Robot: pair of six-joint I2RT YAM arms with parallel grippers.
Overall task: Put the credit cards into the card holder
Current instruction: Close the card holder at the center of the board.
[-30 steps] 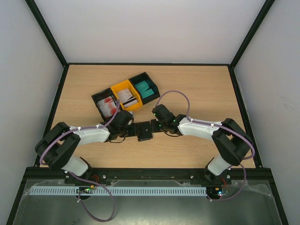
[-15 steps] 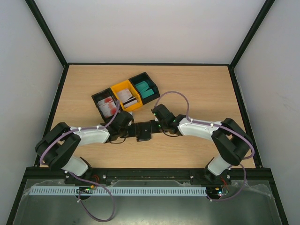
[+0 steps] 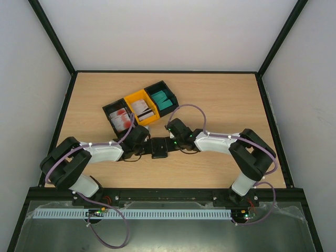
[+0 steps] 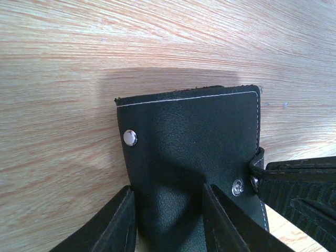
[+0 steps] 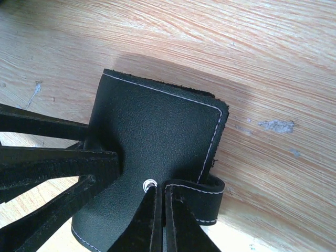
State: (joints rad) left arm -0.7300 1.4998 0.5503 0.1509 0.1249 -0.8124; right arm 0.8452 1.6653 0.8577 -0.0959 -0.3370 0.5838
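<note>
At the opening step, by the look of things: card holder (image 3: 159,147) folded shut and flat on the table (image 3: 226,100) at the centre of the top view, no card in it or beside it. Pinched at the snap tab (image 5: 197,195) by the right gripper (image 5: 159,193), clenched hard on that strap at the lower centre of the right wrist view. Straddled from the opposite side by the left gripper (image 4: 168,193), fingers (image 4: 122,223) either side of the leather along the bottom of the left wrist view; cannot tell whether squeezing or merely bracketing. Next, most likely: pin the body with the left, lift the tab clear of the metal snap (image 4: 237,187) with the right, then fold the cover back to bare the slots. Calls for a short, gentle pull away from the left arm, without dragging the whole wallet. Credit cards (image 3: 164,102) sorted in three bins (image 3: 129,101) up and left of centre, near the holder but apart from it. Open wood to the right and toward the top of the frame; tight between the two wrists, and bins close on the upper-left side.
</note>
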